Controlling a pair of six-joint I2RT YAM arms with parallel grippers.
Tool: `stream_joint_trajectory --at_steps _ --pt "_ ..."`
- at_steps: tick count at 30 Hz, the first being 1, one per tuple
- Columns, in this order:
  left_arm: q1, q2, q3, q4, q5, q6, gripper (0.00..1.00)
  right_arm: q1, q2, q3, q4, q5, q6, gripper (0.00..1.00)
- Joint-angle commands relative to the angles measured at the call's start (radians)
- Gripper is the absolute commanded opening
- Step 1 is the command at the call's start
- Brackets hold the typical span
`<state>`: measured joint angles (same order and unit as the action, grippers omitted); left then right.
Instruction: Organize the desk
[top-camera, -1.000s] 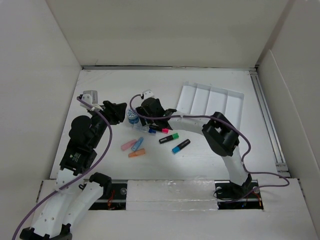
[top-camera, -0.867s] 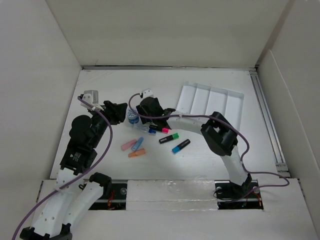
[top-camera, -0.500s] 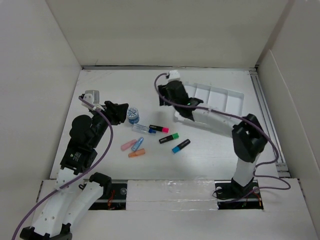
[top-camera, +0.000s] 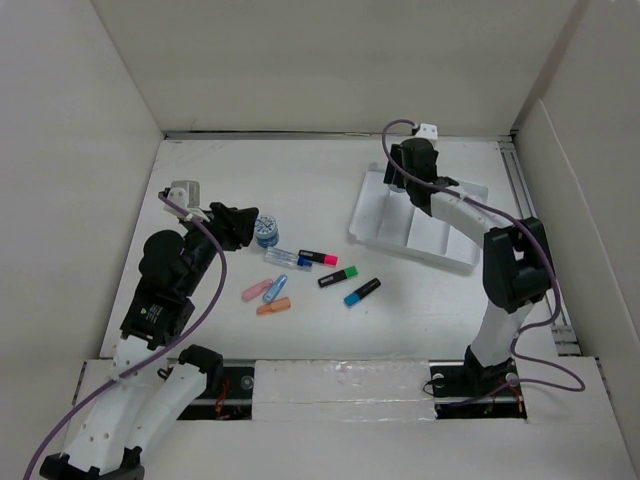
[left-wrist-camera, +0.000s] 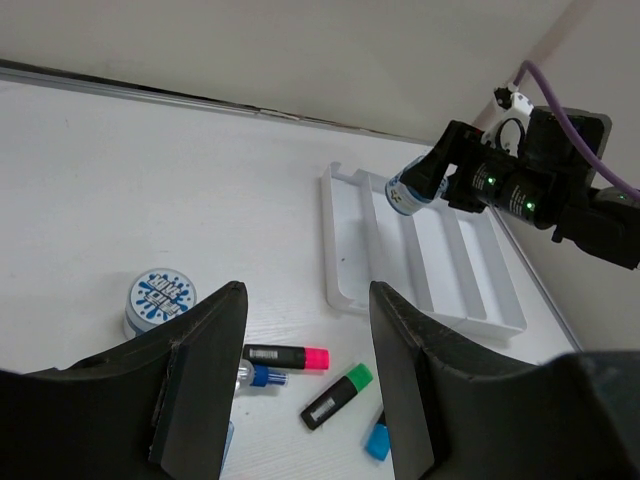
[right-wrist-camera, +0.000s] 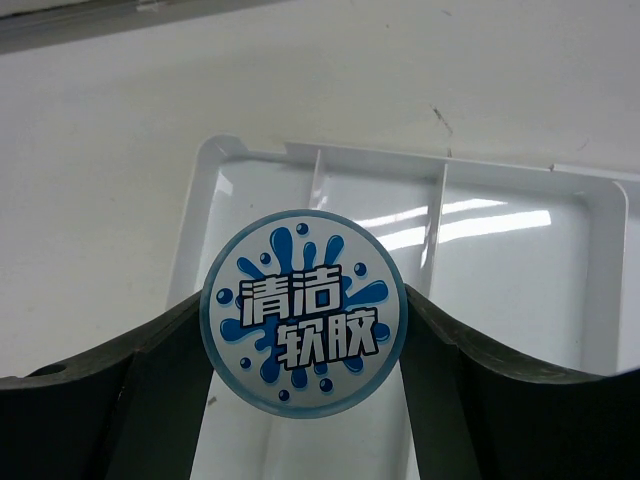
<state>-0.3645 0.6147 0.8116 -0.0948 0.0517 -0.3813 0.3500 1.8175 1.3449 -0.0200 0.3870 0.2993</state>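
Right wrist shows lid label (right-wrist-camera: 303, 311) | right gripper (right-wrist-camera: 303, 335) clamps tub (left-wrist-camera: 408, 188) | over tray (right-wrist-camera: 520, 260)

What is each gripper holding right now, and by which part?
The right gripper clamps a round blue-labelled tub by its opposite sides, above the white tray. The left gripper is open, holding nothing.

The table (top-camera: 300, 175) is matte white. The tray (right-wrist-camera: 520, 260) is smooth, glossy white plastic catching glare. The tub (right-wrist-camera: 304, 312) carries a glossy printed label. The markers (top-camera: 338, 277) look like smooth plastic
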Motion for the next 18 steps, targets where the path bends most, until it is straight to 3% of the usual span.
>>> stream_joint_trajectory --at_steps 1,15,18 --pt "0.004 -0.001 -0.002 0.041 0.008 0.009 0.48 -0.031 0.008 0.063 0.026 -0.039 0.008 0.57" --pt "0.004 0.008 0.0 0.043 0.022 0.009 0.47 -0.157 -0.075 -0.058 0.045 0.053 0.076 0.56" --pt "0.004 -0.003 -0.006 0.05 0.013 0.009 0.47 -0.157 -0.069 -0.055 0.075 -0.008 0.066 0.55"
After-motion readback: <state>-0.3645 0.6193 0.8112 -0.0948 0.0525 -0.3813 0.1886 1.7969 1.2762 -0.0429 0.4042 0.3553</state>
